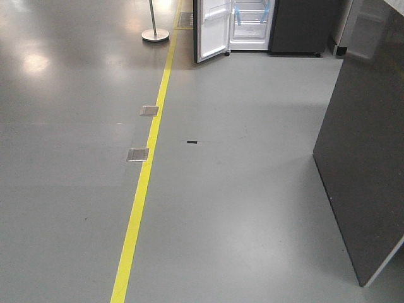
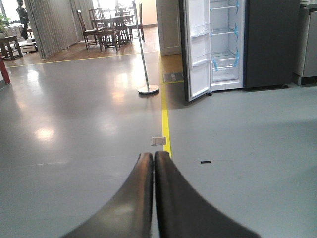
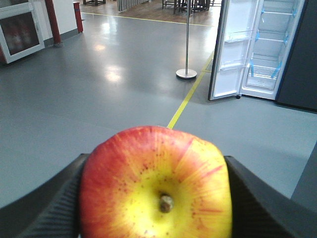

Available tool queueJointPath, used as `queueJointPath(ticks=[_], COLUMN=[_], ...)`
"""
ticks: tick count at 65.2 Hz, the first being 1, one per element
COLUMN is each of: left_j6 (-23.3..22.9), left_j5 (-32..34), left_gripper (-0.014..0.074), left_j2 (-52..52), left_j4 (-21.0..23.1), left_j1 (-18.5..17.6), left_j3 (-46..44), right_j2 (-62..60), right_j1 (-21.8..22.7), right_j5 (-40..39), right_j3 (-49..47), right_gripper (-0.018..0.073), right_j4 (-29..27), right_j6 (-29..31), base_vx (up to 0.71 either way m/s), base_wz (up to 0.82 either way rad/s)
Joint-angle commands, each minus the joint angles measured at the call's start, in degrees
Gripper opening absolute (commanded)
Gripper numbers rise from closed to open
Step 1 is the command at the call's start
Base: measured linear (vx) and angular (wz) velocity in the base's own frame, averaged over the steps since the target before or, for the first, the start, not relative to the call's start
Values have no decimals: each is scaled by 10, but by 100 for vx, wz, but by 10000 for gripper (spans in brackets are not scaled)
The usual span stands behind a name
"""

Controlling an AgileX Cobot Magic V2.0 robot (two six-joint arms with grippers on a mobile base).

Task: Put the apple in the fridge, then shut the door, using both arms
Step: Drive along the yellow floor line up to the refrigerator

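Our right tool [image 3: 154, 208] squeezes the apple [image 3: 156, 173] tight. Our left tool [image 2: 154, 171] is pinched closed, holding nothing. The fridge [image 3: 275, 44] stands far ahead, a bit right, its door [image 3: 229, 49] wide open.

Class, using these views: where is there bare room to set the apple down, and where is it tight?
The fridge shelves, bordered by the open door on the left and the dark panel on the right, look bare for the apple. The floor between the yellow line and the counter is open. Tightest: beside the door, near the post.
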State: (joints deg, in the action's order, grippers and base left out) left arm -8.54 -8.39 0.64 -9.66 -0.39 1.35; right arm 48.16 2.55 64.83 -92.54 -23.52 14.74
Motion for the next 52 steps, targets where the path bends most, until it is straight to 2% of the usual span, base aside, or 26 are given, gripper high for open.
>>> queueJointPath(ticks=[1,52], left_j6=[-2,-2], left_j5=[44,44], left_gripper=[-6,-6], left_j2=[7,7], left_j4=[5,5], left_j1=[0,0], left_j3=[-10,-10], right_j2=[4,4], right_j1=[2,2], right_j5=[-48,-48], right_j3=[-12,-12], right_gripper=[133,133], right_j4=[-9,-9], right_j6=[4,4], base_vx=[18,20], base_wz=[3,1])
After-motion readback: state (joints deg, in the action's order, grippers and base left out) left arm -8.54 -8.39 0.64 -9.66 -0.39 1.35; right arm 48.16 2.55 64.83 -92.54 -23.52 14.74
